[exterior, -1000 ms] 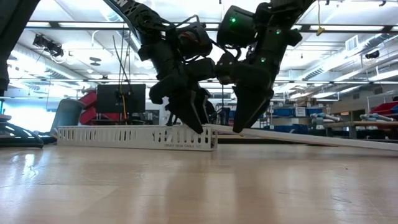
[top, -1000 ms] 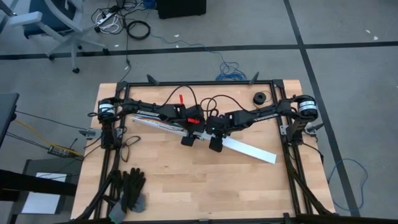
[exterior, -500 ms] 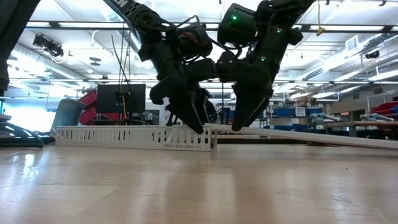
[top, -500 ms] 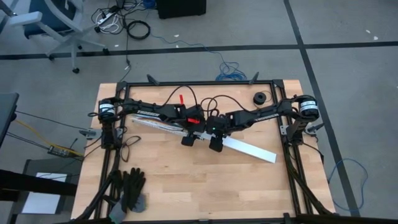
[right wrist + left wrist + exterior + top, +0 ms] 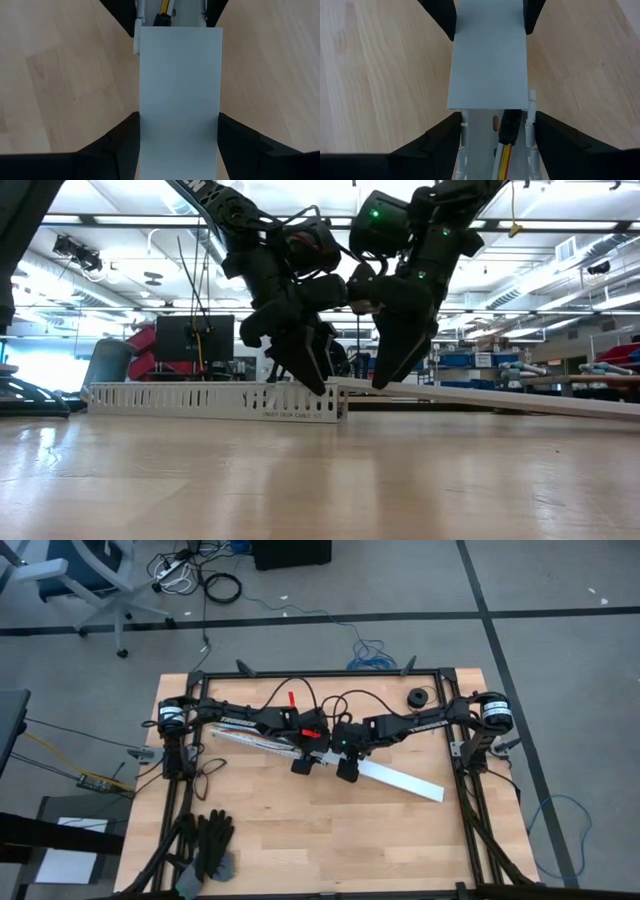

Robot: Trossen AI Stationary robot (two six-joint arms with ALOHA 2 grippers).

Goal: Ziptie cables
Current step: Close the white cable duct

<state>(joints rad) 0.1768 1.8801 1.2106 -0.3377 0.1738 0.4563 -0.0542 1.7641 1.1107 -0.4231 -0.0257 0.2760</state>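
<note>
A white slotted channel (image 5: 255,740) lies flat on the wooden table, running from the left toward the middle. Cables lie inside it: yellow and white wires (image 5: 503,152) ending in a small dark plug (image 5: 511,127). A flat white cover strip (image 5: 400,780) runs on from the channel's right end toward the right. My left gripper (image 5: 303,766) straddles the channel's right end, shut on it. Just to its right, my right gripper (image 5: 347,772) is shut on the cover. My left gripper pinches the channel's two side walls (image 5: 464,131) between its fingers, close to the channel's right end. The fingers slant down from above and lie across the channel, which rests on the table. My right gripper pinches the cover strip's two long edges (image 5: 142,125) near its left end, with the fingers slanting down from above across the strip. That end (image 5: 340,384) sits raised at the top of the channel's end; the strip slopes down to the table on the right.
A pair of black gloves (image 5: 208,840) lies at the near left corner. A small black spool (image 5: 416,698) sits at the far right. Black frame rails (image 5: 470,810) run along the table's sides. Bare wood (image 5: 330,830) spreads in front of the grippers.
</note>
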